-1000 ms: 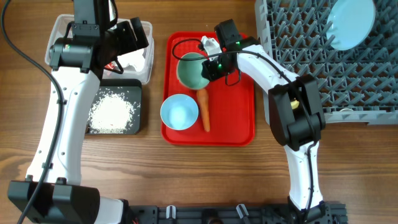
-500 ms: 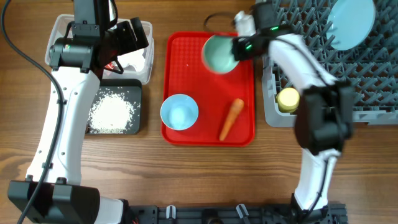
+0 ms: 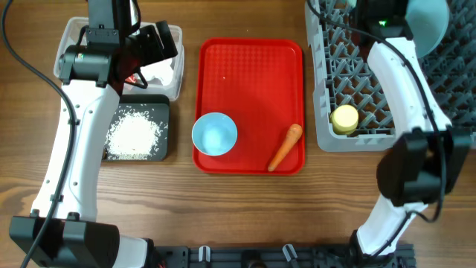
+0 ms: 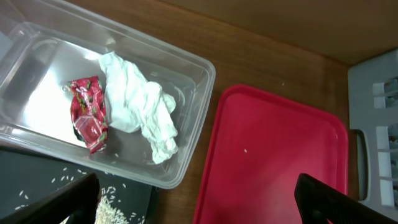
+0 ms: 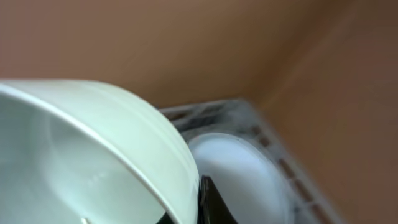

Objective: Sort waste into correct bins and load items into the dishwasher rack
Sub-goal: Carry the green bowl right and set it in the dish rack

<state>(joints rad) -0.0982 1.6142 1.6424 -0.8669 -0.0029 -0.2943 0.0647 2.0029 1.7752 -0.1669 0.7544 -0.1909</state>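
My right gripper [image 5: 196,202] is shut on the rim of a pale blue-green bowl [image 5: 93,143], held up over the far end of the grey dishwasher rack [image 3: 357,74]. In the right wrist view the light blue plate [image 5: 236,168] stands in the rack just behind the bowl. A yellow cup [image 3: 344,119] sits in the rack's near corner. A second small bowl [image 3: 215,134] and the orange carrot [image 3: 285,147] lie on the red tray [image 3: 253,74]. My left gripper [image 4: 193,205] hangs open above the clear tub [image 4: 199,99], which holds the red wrapper [image 4: 87,112] and white tissue [image 4: 140,106].
The black tray [image 3: 163,112] next to the tub holds loose rice [image 3: 134,134]. The right arm [image 3: 405,82] stretches across the rack from the table's front. A black cable [image 3: 30,67] runs down the left side of the table.
The right arm has lifted the bowl off the red tray and swung it right to the rack's far end. The carrot has shifted to the tray's lower right corner. The left arm has not moved.
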